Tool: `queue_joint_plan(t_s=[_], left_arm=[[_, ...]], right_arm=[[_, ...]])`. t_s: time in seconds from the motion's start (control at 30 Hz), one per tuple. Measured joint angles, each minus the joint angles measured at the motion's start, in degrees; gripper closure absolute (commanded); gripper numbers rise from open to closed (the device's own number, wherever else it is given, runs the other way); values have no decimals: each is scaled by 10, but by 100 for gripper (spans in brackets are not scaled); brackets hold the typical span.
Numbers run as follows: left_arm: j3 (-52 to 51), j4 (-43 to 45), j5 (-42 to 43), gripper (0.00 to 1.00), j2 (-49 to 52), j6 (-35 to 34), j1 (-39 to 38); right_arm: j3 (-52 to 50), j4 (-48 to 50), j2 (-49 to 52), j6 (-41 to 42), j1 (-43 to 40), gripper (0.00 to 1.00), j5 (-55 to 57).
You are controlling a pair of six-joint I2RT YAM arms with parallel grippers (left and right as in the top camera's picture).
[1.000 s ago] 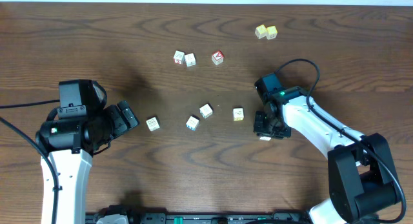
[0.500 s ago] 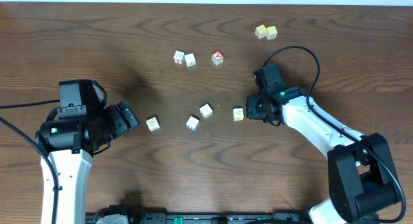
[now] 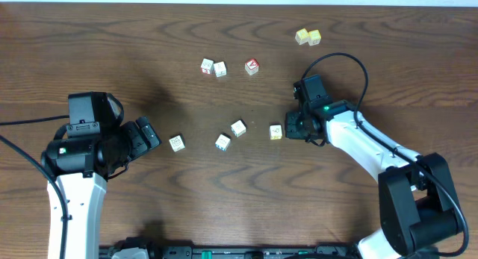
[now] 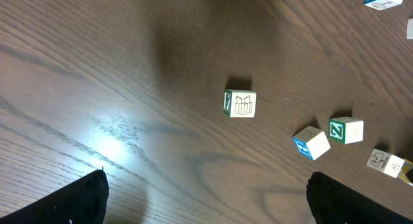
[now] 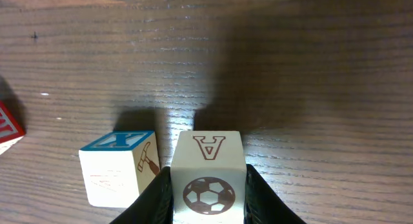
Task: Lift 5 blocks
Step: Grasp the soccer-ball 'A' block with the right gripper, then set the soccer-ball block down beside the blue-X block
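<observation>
1. While the left arm sits at the lower left of the overhead view, the left gripper stands released. Its jaws are spread wide over bare table with nothing between them.
2. The gift-marked block lies just right of that gripper, apart from its fingers.
3. The right gripper, right of centre, is clenched on the football block. This is a cream cube printed with an "A" and a football, with dark fingers pressed against its two sides. Whether it rests on the table or hangs clear cannot be told.
4. In the right wrist view an X-marked block stands just left of the held one. Whether the two touch cannot be told.
5. Overhead, the yellow-faced block lies just left of the right gripper. Whether it is the X-marked one cannot be told.
6. The blue-marked block and green-marked block lie near each other at centre, not touching.
7. Toward the top of the frame, two pale cubes sit side by side. A red-topped cube lies to their right.
8. Two yellow-green cubes sit together at the upper right.
</observation>
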Motion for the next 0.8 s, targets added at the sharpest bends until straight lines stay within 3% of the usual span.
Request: queue_joint_plan(t_s=[0.5,0.8], left_arm=[[0,0,0,2,0,0,0],[0,0,0,2,0,0,0]], right_arm=[[0,-14,3,0,0,73,-31],[0,-10,3,0,0,56,-33]])
